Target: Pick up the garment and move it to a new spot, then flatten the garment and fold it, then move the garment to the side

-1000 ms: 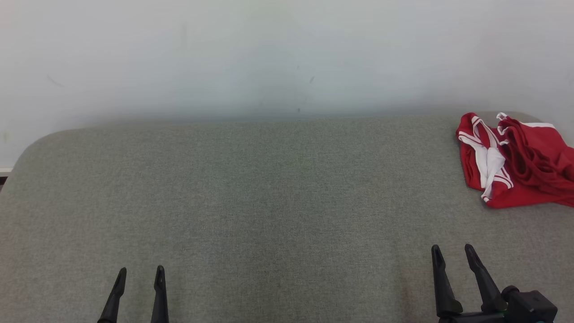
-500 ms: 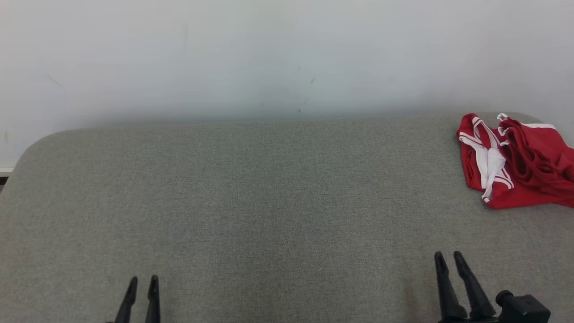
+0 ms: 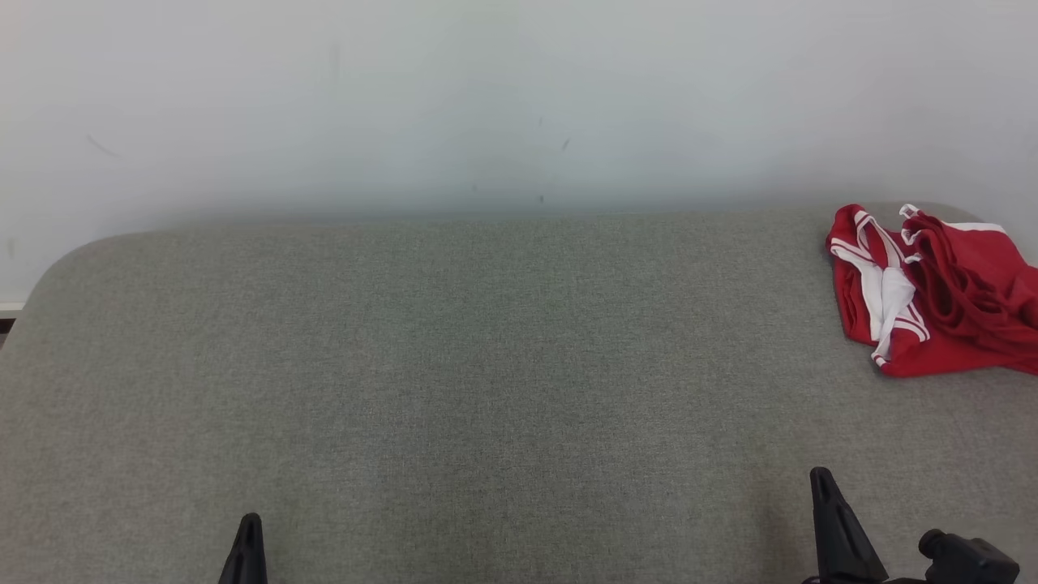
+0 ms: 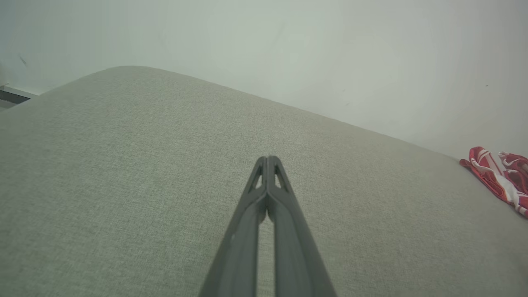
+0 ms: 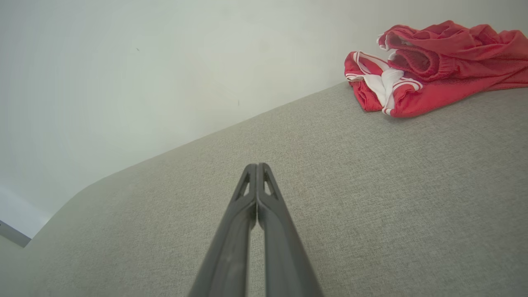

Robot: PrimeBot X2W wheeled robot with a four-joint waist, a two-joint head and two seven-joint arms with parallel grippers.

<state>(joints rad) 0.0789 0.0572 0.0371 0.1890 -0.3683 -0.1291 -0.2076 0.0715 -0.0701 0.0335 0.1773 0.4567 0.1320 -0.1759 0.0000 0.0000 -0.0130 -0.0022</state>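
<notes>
The garment is a crumpled red piece with white trim, lying at the far right of the grey fabric surface; it also appears as the garment and the garment. My left gripper sits low at the near left, shut, fingertips touching with nothing between them, as the left gripper confirms. Near the front right, my right gripper is shut too, empty, well short of the garment; the right gripper has its tips pressed together.
A pale wall rises directly behind the surface's rounded far edge. The surface's left corner curves off at the left edge. A wide stretch of bare grey fabric lies between both grippers and the garment.
Both grippers went from open to shut, and both have slid lower toward the bottom edge of the head view. The garment has not moved.
</notes>
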